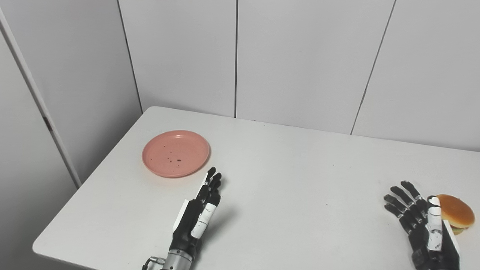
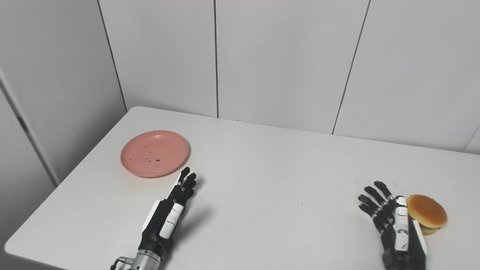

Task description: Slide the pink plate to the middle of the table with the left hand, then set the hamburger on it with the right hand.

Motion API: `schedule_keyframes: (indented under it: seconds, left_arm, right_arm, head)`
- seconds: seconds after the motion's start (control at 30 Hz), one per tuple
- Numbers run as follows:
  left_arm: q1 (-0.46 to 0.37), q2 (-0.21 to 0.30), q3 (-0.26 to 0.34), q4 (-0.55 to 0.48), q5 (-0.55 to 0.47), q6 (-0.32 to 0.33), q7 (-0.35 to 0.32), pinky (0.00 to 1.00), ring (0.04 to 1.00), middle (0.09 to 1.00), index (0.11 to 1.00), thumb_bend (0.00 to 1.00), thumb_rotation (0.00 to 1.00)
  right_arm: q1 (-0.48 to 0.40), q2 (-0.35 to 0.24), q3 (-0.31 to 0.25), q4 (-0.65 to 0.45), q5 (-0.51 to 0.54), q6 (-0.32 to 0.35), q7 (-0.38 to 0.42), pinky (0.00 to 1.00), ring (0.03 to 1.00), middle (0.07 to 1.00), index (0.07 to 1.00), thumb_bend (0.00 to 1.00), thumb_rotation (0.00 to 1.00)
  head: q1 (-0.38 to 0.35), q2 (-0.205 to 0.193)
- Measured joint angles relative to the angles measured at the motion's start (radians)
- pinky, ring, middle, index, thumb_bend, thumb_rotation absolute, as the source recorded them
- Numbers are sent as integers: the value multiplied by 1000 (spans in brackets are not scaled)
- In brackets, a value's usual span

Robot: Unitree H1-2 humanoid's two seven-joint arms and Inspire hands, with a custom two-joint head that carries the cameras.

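A pink plate (image 1: 175, 153) with dark crumbs on it lies flat on the left part of the white table (image 1: 285, 180). My left hand (image 1: 200, 210) is open, fingers straight and pointing up-table, its tips just short of the plate's near right rim and not touching it. A hamburger (image 1: 455, 215) with a tan bun sits near the table's right front. My right hand (image 1: 422, 221) is open with its fingers spread, right beside the hamburger on its left; it holds nothing.
White wall panels (image 1: 300, 56) stand behind the table's far edge. The table's left edge runs close past the plate, and its front edge shows only at the lower left.
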Motion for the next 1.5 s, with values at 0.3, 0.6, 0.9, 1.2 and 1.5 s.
schedule_keyframes:
  seconds: [0.3,0.6,0.9,1.2,1.5]
  left_arm:
    - [0,0,-1,3,0,-7,0,1000,991,987,1000,846,881]
    - [-2,0,-3,12,0,-31,3,1000,990,985,1000,849,884]
    - [-3,0,-5,17,0,-41,9,1000,994,989,1000,847,893]
    - [-3,1,-1,15,-12,-41,8,1000,997,988,1000,875,901]
    - [-3,2,23,-35,-78,49,10,1000,959,949,998,947,872]
  right_arm:
    - [-5,0,0,14,-8,-38,1,808,792,830,860,803,1000]
    - [-22,-5,-1,41,-4,-41,9,815,792,835,863,798,1000]
    - [-26,-7,-1,48,-4,-42,13,812,790,833,865,802,1000]
    - [-25,-6,1,42,-10,-41,13,805,792,838,864,823,1000]
    - [-9,0,10,8,-35,-41,9,805,788,822,845,800,1000]
  head:
    - [21,-37]
    - [21,-45]
    - [15,-54]
    - [-18,-37]
    - [-28,-12]
